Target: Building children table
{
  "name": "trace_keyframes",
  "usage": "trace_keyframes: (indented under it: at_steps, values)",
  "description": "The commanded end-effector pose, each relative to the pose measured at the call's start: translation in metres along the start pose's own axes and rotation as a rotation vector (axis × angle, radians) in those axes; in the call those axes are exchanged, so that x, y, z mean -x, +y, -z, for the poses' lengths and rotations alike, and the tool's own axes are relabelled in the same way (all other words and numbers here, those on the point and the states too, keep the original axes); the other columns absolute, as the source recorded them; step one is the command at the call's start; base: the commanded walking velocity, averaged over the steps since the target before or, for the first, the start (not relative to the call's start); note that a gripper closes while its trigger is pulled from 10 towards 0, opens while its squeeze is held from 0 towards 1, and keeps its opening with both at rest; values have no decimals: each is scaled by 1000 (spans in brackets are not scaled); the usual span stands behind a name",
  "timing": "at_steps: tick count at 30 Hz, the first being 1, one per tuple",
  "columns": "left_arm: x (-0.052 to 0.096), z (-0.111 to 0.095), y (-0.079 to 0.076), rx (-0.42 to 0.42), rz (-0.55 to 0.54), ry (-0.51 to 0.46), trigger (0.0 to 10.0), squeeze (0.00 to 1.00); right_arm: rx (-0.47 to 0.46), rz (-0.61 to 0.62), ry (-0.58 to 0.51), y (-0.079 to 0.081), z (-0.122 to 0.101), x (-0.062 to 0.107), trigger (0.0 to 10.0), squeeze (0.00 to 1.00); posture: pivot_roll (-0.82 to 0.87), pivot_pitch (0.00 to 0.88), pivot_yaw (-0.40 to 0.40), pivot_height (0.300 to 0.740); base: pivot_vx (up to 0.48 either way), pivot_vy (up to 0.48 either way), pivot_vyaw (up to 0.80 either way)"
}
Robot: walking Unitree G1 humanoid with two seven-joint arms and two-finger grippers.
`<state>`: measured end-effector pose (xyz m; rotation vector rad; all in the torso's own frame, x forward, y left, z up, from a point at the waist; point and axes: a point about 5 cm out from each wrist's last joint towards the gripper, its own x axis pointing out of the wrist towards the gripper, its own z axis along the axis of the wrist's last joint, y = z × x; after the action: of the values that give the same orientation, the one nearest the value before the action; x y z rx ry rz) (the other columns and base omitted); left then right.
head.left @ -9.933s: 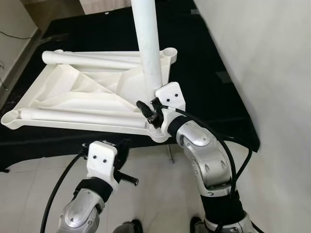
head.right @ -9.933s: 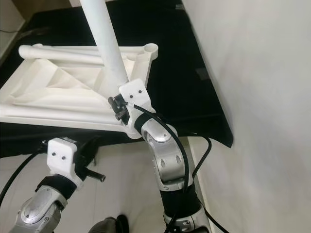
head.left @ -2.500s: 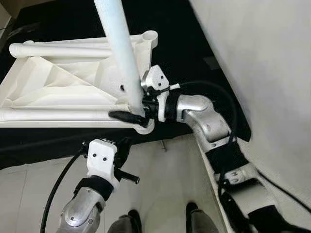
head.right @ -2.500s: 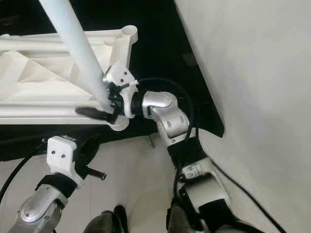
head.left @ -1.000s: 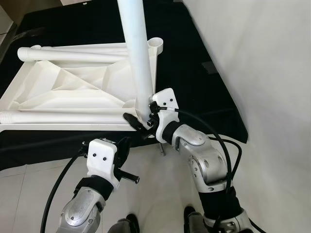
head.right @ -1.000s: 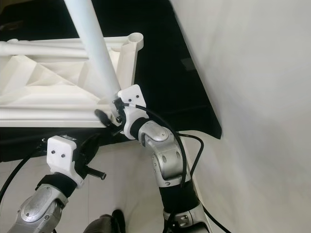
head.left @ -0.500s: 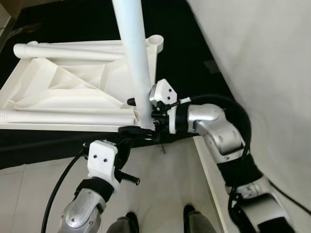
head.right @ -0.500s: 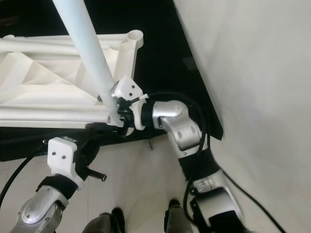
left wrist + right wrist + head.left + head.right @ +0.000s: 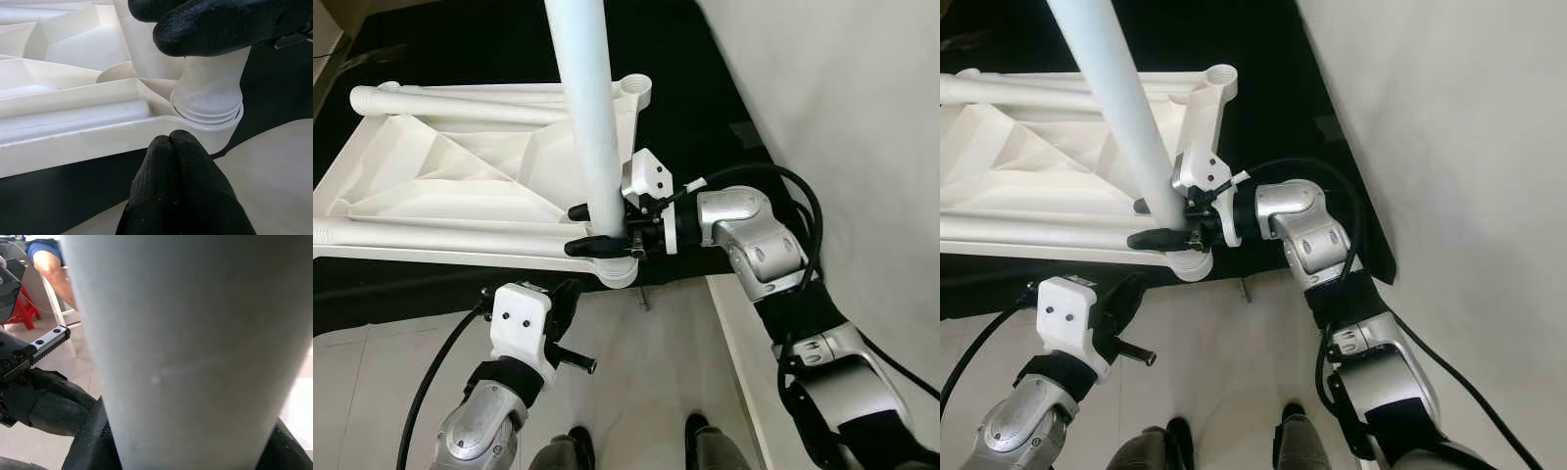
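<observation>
the upturned table top (image 9: 460,196) lies underside up on a black mat (image 9: 705,127), and serves here as the reference. a white leg (image 9: 592,117) stands upright in the table top's near right corner socket (image 9: 208,110); the left wrist view shows the leg's threaded foot seated in the collar with a few ridges still above the rim.

change noted: since earlier the right arm has swung from a forearm-up pose at the corner to a sideways reach from the right, wrist rolled over, with the leg remaining in the same socket. judgement: this reads as a turning stroke, screwing the leg home; the exposed ridges suggest it is not yet fully down.

right gripper (image 9: 597,230): its black fingers are clamped around the base of the leg, one in front and one behind, just above the socket. the right wrist view confirms the leg pressed close between them.

left gripper (image 9: 178,169): held below the table top's near edge, fingers pressed together on nothing, idle.

other sockets: the far right corner socket (image 9: 634,90) is open and empty. two further legs (image 9: 460,108) lie flat inside the table top, along its far and near rails.

surface and room: the mat is spread over a raised table on pale tiled floor (image 9: 636,382); a white wall (image 9: 842,117) runs along the table top's right. a seated person's legs (image 9: 49,264) and a red stool (image 9: 17,313) appear beyond the leg in the right wrist view.
</observation>
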<state>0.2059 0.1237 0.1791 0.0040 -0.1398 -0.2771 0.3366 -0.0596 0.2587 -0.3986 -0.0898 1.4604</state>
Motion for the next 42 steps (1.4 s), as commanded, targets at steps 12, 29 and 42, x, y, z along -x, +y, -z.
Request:
trace_keyframes:
  at_steps: [12,29,42]
  values:
    - [3,3,5,-6,-11,22,10000,0,-334,800,170,47,52,-17,0,0,33,323,94,740,0,0,0]
    - [1,3,6,-11,-14,21,10000,0,-345,531,-140,36,12,-59,10000,1000,39,323,86,740,0,0,0]
    - [2,1,4,-4,-17,17,10000,0,-27,-5,-77,29,-10,-36,10000,0,49,331,82,740,0,0,0]
